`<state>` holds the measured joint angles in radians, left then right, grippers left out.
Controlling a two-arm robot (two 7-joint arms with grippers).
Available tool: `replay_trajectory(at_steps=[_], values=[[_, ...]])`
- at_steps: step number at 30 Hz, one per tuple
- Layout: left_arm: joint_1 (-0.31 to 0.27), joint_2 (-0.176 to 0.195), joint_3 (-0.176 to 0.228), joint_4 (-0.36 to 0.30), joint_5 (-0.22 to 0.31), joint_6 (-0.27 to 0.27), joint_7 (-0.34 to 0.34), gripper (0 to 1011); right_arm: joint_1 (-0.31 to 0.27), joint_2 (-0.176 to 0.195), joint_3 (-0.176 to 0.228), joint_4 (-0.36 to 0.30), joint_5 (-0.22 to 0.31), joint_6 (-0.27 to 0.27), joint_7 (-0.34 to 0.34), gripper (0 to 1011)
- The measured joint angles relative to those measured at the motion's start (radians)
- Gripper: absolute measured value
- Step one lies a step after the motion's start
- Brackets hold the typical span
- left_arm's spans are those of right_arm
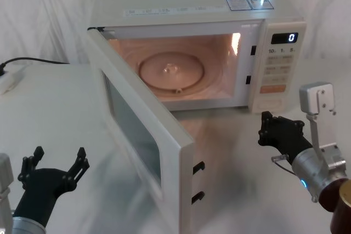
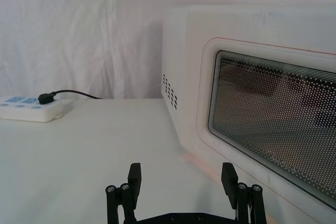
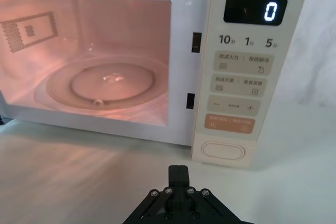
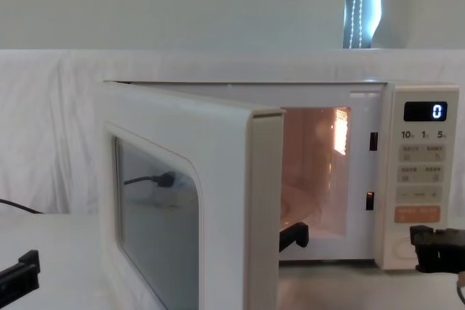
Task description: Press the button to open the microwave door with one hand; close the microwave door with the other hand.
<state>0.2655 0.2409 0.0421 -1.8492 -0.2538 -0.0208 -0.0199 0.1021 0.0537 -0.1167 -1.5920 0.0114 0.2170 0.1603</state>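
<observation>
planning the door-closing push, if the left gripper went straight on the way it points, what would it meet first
Most likely the outer face of the open microwave door. The left gripper, open, points at its lower edge beside the glass window; depth between them is unclear.

The microwave door (image 1: 143, 135) stands swung wide open toward the robot's left, a cream panel with a dark dotted glass window, two latch hooks on its free edge. The button (image 3: 223, 150), a wide cream pill-shaped key, sits lowest on the control panel, untouched.
</observation>
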Motion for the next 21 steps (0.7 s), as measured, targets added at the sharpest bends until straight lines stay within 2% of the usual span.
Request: replay_trajectory(at_steps=[12, 18, 21], values=[[0.000, 0.000, 0.000, 0.000, 0.000, 0.000, 0.000, 1001, -0.078, 0.044, -0.005, -0.085, 0.033, -0.069, 0.003, 0], [0.000, 0.000, 0.000, 0.000, 0.000, 0.000, 0.000, 1001, -0.105, 0.051, 0.003, -0.096, 0.056, -0.113, 0.000, 0], [0.000, 0.000, 0.000, 0.000, 0.000, 0.000, 0.000, 1001, -0.107, 0.051, 0.004, -0.096, 0.059, -0.116, -0.001, 0]])
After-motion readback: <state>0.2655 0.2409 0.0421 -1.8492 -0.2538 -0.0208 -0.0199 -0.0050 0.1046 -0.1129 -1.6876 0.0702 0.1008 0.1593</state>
